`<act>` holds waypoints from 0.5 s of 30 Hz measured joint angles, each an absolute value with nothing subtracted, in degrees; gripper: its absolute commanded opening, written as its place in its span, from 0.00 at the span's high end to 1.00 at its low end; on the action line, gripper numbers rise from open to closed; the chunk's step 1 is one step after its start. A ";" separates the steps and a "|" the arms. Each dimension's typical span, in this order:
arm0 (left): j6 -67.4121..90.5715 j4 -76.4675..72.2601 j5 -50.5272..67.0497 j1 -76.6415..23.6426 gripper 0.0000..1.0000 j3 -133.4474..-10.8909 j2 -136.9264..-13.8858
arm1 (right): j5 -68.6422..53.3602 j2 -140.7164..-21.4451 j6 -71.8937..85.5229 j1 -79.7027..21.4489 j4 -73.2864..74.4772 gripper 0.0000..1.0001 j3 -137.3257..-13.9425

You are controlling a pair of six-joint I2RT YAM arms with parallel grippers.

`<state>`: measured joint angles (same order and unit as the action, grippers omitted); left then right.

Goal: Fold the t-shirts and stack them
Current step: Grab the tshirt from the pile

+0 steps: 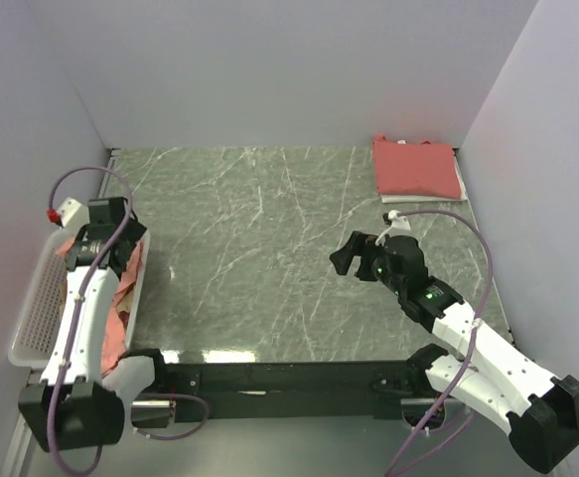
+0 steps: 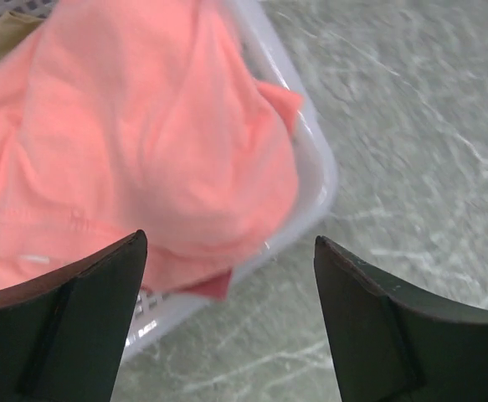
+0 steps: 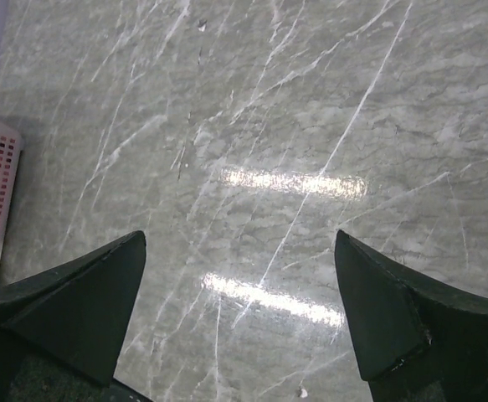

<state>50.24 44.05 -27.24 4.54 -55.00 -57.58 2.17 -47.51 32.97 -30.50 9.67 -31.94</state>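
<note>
Left gripper (image 2: 228,247): jaws spread, empty, poised over the salmon-orange t-shirt (image 2: 143,142) heaped in the basket (image 2: 321,180), positioned for a pick. Right gripper (image 3: 239,243): released, hovering above the table (image 1: 249,238). 1 coral-red t-shirt (image 1: 416,167) lies folded at the far-right corner, presumably the stack base

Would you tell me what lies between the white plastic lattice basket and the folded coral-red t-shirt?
Only bare green marbled tabletop separates the white lattice basket from the folded coral-red t-shirt, as the top external view shows.
</note>
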 measured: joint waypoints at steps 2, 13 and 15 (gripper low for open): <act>49.69 42.59 -25.91 7.79 0.16 -55.00 -60.10 | 1.69 -47.97 32.88 -30.50 9.65 0.00 -31.94; 48.56 37.50 -19.29 14.52 0.99 -54.87 -71.72 | 0.38 -48.25 32.91 -30.50 9.08 0.00 -31.94; 47.75 37.54 -18.74 14.72 0.99 -54.87 -71.22 | 0.38 -48.25 32.86 -30.50 9.06 0.00 -31.94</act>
<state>47.75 37.54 -18.74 14.72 -54.87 -71.22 0.38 -48.25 32.86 -30.50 9.06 -31.94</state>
